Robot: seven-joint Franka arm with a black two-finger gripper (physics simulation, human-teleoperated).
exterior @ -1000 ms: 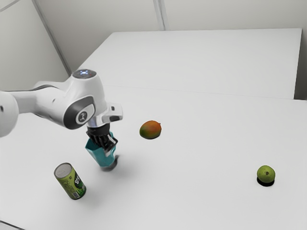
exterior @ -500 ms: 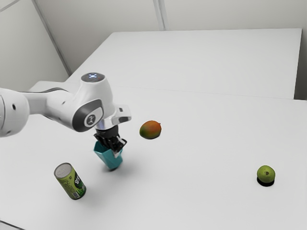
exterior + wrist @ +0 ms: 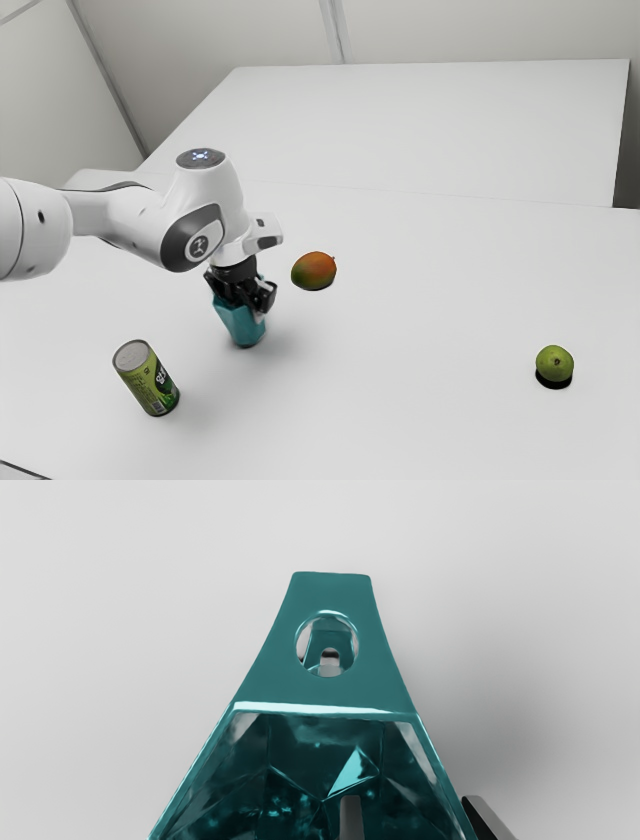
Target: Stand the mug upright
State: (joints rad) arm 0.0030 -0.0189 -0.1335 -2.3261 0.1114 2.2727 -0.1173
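While your jaws (image 3: 254, 304) stand parted, one tip inside the mug (image 3: 241, 328), one outside, the can (image 3: 150, 382) sits at the mug's eight o'clock in your exterior view.

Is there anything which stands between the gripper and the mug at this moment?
Nothing visible stands in the way: the gripper is right at the mug's open top. The can and the mango are off to either side of the mug.
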